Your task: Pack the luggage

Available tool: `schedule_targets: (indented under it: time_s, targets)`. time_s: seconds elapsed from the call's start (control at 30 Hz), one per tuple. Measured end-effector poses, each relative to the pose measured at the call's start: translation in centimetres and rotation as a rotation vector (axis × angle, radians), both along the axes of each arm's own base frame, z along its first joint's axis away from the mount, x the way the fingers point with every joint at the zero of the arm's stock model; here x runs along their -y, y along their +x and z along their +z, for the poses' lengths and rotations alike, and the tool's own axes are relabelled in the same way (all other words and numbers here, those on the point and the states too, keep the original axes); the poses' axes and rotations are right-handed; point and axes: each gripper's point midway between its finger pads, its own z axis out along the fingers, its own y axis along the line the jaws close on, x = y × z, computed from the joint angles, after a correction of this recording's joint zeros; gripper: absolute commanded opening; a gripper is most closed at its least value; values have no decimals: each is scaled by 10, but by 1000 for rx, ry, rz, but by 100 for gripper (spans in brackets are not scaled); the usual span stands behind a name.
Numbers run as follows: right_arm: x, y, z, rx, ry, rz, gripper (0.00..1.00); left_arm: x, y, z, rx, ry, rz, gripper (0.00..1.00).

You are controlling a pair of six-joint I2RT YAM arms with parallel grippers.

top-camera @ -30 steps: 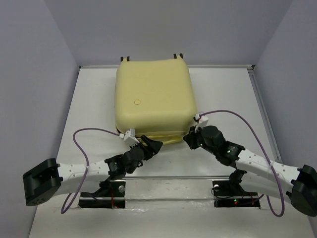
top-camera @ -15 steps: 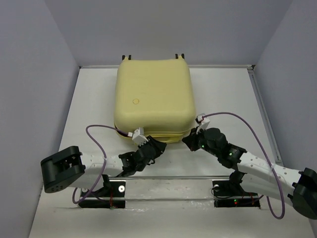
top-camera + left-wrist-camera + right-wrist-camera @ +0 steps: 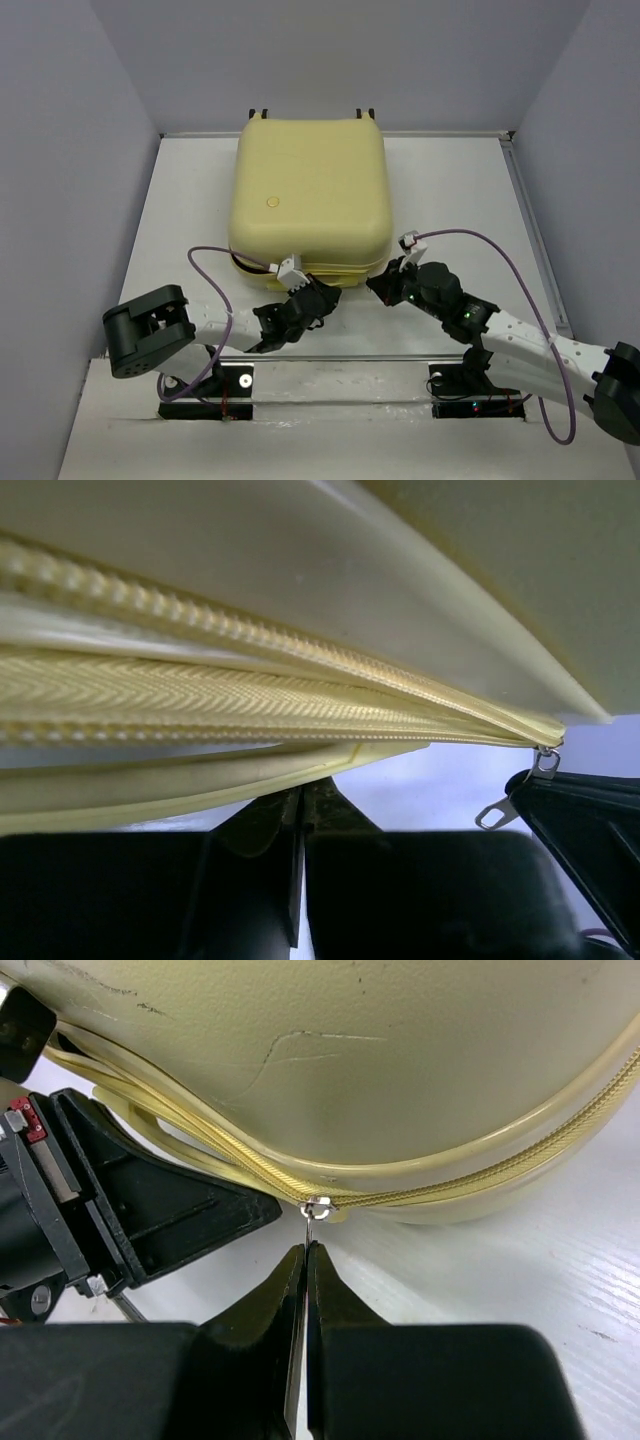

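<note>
The luggage (image 3: 310, 195) is a pale yellow hard-shell suitcase lying flat with its lid down, wheels at the far side. Its near edge is partly unzipped, and the zipper (image 3: 250, 695) gapes there. My left gripper (image 3: 318, 297) is shut, its tips (image 3: 302, 792) pressed up against the suitcase's lower rim; nothing shows between them. My right gripper (image 3: 378, 285) is shut on the metal zipper pull (image 3: 309, 1222), which hangs from the slider (image 3: 319, 1205) at the near right corner. The right wrist view also shows my left gripper (image 3: 150, 1210) just left of the slider.
The white table (image 3: 450, 190) has a raised rim at the back and right, with grey walls on three sides. A metal rail (image 3: 340, 357) runs along the near edge above the arm bases. Purple cables (image 3: 490, 240) loop off both wrists.
My left gripper has closed and moved right along the suitcase's near edge, its elbow swinging inward. The right gripper, still shut on the pull, has drawn slightly toward the near edge.
</note>
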Motion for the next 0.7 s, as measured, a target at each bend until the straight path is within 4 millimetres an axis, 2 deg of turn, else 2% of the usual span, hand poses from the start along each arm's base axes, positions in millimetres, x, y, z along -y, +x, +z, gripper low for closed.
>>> schedule_targets:
  time_s: [0.03,0.07,0.13,0.2,0.37,0.53,0.63,0.7]
  targets:
    - [1,0,1,3,-2,-2,7,0,0,0,-2,-5,-2,32]
    - [1,-1,1,5,-4,-3,7,-1,-2,2,-3,-23,-3,48]
    - [2,-1,0,4,-7,-4,7,-12,-4,5,-6,-58,13,61]
    - [2,-1,0,5,-11,-4,7,-29,-6,6,-10,-106,47,67]
    - [0,-1,-1,2,-21,2,7,-76,2,9,10,-199,207,69]
    - [0,-2,-1,7,-27,7,7,-90,5,14,20,-259,274,72]
    - [0,-3,-1,8,-28,14,7,-93,6,14,20,-269,293,58]
    - [-1,-3,-1,8,-28,17,7,-93,7,15,24,-272,299,53]
